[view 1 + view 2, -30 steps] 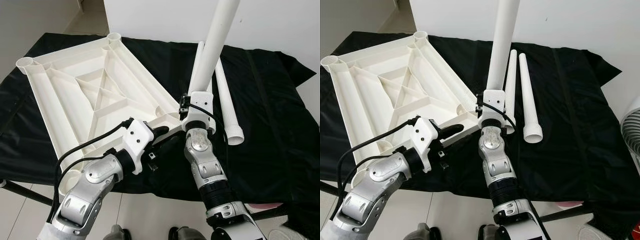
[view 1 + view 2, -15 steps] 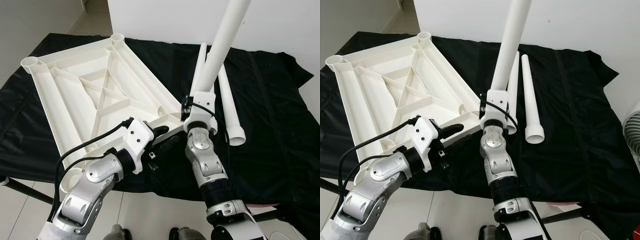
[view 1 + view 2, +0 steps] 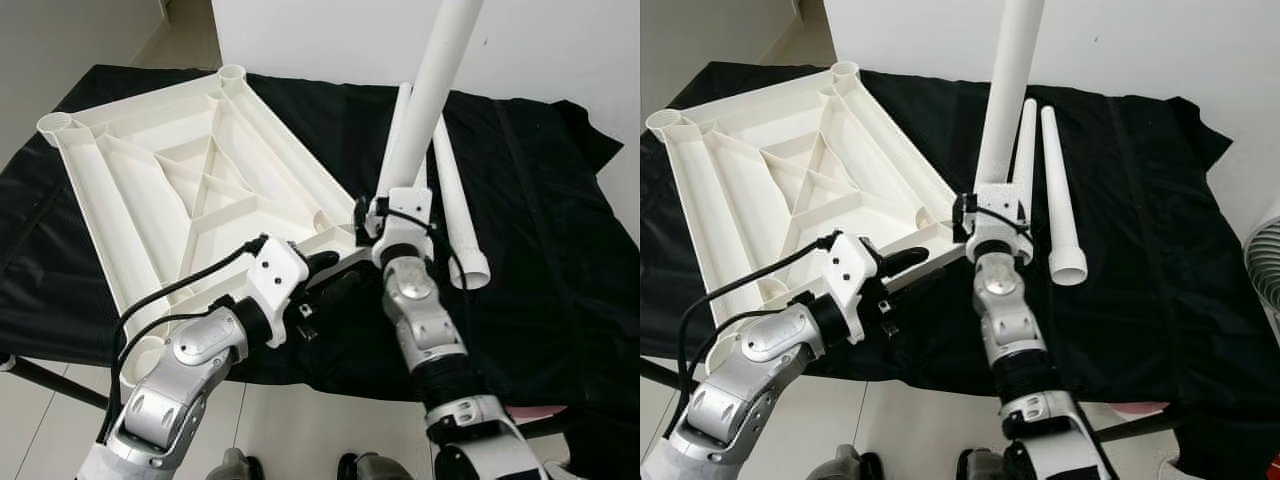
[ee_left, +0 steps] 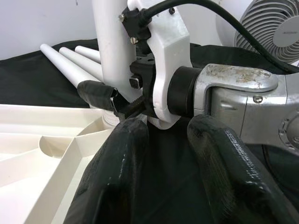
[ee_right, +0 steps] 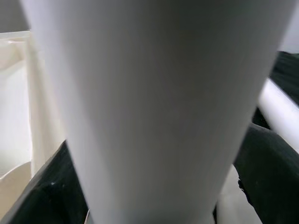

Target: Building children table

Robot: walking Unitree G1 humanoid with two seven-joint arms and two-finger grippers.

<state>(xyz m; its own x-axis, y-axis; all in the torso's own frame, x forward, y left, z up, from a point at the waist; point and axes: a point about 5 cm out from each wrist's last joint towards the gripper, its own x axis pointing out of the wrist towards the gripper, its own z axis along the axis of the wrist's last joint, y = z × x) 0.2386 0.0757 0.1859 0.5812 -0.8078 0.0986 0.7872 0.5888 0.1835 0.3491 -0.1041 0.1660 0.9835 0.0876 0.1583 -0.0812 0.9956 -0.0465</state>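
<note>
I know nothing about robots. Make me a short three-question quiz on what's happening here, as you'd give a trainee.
1. True or false: the right gripper is shut on the upright table leg.
2. How many spare legs lie on the black cloth? A) one B) three C) four
3. Fill in: the left gripper rests at the near edge of the upside-down ____.

Key: 1 false; 2 B; 3 tabletop.
</note>
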